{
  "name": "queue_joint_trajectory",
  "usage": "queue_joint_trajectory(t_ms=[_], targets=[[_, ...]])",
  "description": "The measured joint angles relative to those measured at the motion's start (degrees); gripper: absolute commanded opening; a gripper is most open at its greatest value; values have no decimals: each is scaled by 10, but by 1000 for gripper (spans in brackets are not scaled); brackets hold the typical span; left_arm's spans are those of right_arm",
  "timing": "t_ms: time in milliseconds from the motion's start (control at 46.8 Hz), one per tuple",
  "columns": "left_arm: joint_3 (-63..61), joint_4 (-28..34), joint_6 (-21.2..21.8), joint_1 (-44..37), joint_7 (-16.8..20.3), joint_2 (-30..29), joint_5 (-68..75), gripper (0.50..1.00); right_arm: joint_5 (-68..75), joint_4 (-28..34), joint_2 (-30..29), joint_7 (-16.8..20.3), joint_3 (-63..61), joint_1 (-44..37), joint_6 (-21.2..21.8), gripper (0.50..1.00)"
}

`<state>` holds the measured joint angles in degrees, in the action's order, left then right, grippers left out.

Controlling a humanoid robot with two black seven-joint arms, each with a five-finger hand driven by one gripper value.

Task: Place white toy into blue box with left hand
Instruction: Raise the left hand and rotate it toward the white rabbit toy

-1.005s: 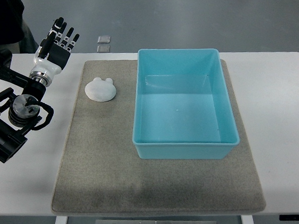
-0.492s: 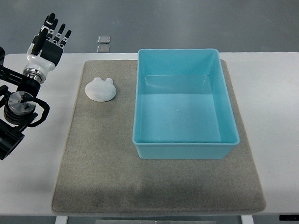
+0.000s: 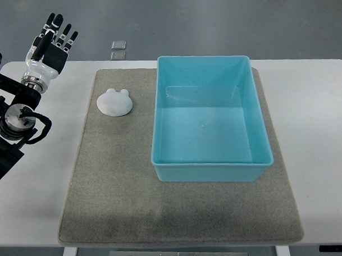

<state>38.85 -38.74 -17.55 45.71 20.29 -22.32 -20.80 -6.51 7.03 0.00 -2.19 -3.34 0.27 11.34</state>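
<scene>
The white toy [image 3: 115, 102], a rounded shape with two small ears, lies on the grey mat [image 3: 117, 186] at its far left. The blue box [image 3: 209, 117] stands open and empty on the mat to the toy's right. My left hand [image 3: 52, 40] is at the far left corner of the table, well to the left of the toy and apart from it. Its fingers are stretched out and hold nothing. The right arm is out of view.
The white table [image 3: 317, 134] carries the mat. Two small clear squares [image 3: 119, 49] lie on the floor beyond the table's far edge. My left arm's black joints [image 3: 13, 128] hang over the table's left side.
My left hand has drawn back to the left and farther away, leaving more room between it and the toy. The toy and the box have not moved.
</scene>
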Motion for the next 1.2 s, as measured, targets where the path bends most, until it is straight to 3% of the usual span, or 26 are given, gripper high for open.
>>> queue_joint_trajectory(t_ms=[363,641,898,1197], targets=[[-12,5,-2,-1,0,-1,20,992,0,0,0,0,0,0,0,936],[-10,4,-4,-3,0,-6,169,992,0,0,0,0,0,0,0,936],[-4,5,-65,-6,1,-21,285,994,0,0,0,0,0,0,0,936],[-4,2,-88,-2,2,-59,382,992,0,0,0,0,0,0,0,936]])
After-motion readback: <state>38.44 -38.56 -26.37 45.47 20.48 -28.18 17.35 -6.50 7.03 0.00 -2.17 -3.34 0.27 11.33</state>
